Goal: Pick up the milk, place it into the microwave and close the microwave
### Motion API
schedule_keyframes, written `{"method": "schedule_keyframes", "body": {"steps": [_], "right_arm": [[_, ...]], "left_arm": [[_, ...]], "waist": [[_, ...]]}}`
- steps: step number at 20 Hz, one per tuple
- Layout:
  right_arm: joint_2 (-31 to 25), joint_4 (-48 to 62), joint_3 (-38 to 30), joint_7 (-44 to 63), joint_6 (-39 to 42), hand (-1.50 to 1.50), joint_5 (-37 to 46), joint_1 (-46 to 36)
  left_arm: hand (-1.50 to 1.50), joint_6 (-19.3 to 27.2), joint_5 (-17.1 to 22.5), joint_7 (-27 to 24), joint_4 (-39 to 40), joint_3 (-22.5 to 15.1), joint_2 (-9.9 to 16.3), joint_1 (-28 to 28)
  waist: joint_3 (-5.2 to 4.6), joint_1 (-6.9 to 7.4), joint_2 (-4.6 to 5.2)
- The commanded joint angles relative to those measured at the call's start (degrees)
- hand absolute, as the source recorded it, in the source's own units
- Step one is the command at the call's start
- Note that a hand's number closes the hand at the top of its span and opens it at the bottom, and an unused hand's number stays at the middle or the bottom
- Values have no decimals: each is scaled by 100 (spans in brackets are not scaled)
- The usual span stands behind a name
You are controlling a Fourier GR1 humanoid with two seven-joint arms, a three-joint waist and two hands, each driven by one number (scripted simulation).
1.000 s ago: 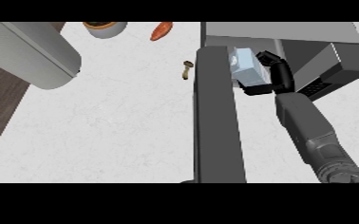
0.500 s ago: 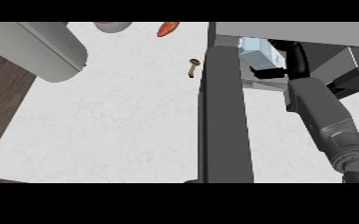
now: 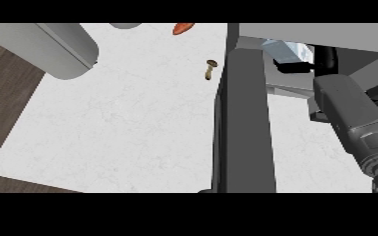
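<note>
1. Milk, a pale blue-white carton [image 3: 289,50], is seen inside the grey microwave [image 3: 310,34], at the upper right.
2. It is gripped by the curled black right hand [image 3: 319,64].
3. The open dark grey microwave door [image 3: 245,125] is seen edge-on across the white counter [image 3: 125,130].
4. A small brown mushroom [image 3: 210,69] lies just left of the door.

Non-task items, head view:
- White marbled counter [image 3: 125,130] fills most of the frame's left and centre.
- Dark wood floor [image 3: 16,92] shows along the left edge and lower left corner.
- Small brown mushroom [image 3: 210,69], upper centre, lying on the counter.
- Orange carrot [image 3: 182,28] at top edge, upper centre, well apart from the mushroom.
- Grey rounded object [image 3: 127,25], top edge, cut off; identity unclear.
</note>
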Motion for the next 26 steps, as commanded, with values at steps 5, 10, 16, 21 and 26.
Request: {"method": "schedule_keyframes", "body": {"steps": [5, 10, 16, 21, 26], "right_arm": [[-331, 50, -98, 57, -16, 150, -41, -50], [-353, 57, -98, 68, -62, 150, -19, -138], [-451, 86, -154, 112, -157, 150, -45, -150], [-469, 98, -177, 126, -123, 150, -54, -206], [-586, 121, -181, 134, -68, 150, -40, -200]], "left_arm": [[-150, -90, -13, -4, 205, 32, 73, -70], [-150, 34, -40, 42, 188, -32, 174, -355], [-150, -21, -147, 29, 225, 96, 276, -370], [-150, 11, -314, 18, 327, 82, 276, -498], [-150, -106, -362, 6, 404, 64, 322, -510]], "waist": [[6, 132, 55], [25, 136, 153], [27, 277, 158], [26, 257, 189], [23, 335, 200]]}}
